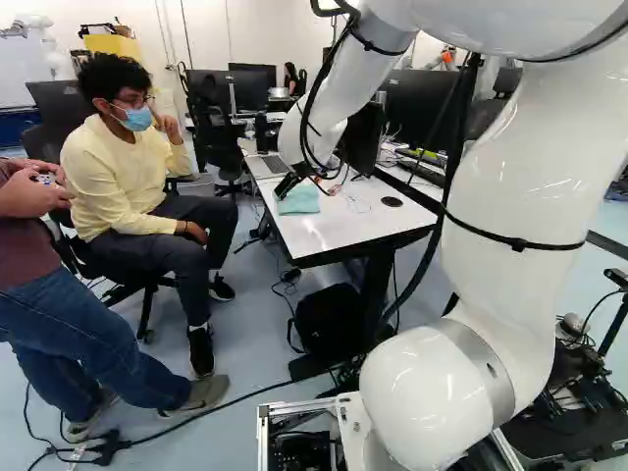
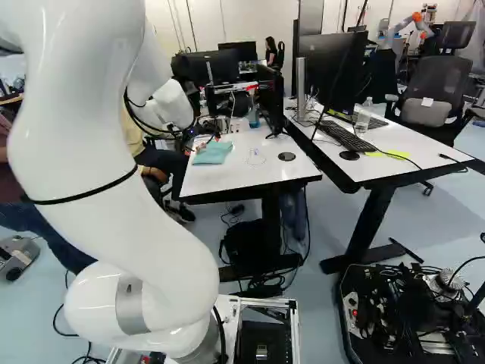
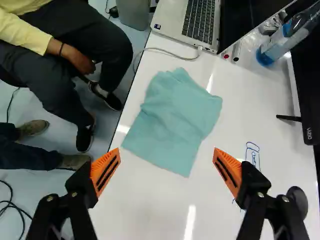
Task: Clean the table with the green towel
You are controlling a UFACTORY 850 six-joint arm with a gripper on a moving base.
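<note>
Above the table [image 2: 231, 178], the gripper [image 1: 307, 184] is hovering, fingers [image 3: 106, 169] wide apart. Untouched, the green towel [image 3: 172, 120] is lying at left.

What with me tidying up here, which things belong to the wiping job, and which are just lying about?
For the job:
- green towel
- table
- blue pen marks, probably to be wiped
- gripper, open

Just lying about:
- laptop
- bottle
- black disc
- keyboard on the other table
</note>
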